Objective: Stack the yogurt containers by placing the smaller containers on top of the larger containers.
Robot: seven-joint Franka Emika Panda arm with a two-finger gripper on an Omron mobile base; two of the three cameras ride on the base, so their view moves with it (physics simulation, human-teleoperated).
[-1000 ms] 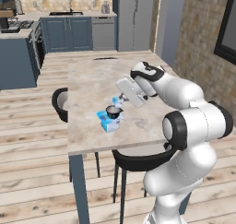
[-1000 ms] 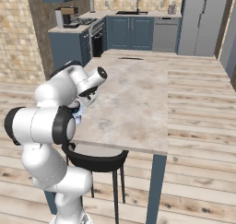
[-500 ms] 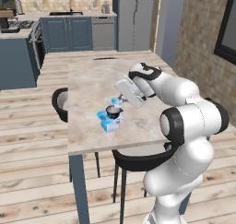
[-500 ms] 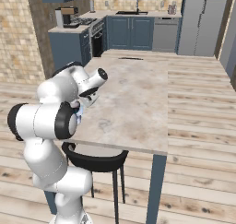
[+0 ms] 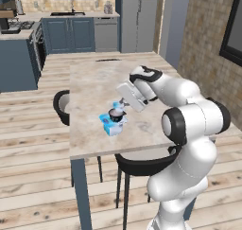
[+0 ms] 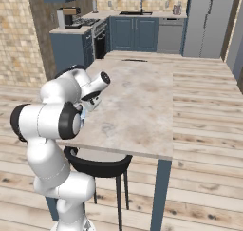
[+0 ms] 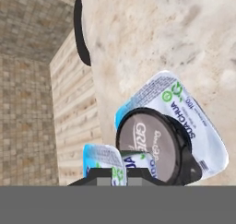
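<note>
Little has shifted since a moment ago. We see the round black cup with its pale grey lid sitting on the flat light-blue rectangular tub near the marble table's edge, the tiny light-blue cup apparently between the two-finger gripper's tips; whether it is clenched we cannot tell. Our arm reaches down, bent.

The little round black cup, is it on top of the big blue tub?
Yes. The round black cup sits upright on the light-blue rectangular tub.
</note>
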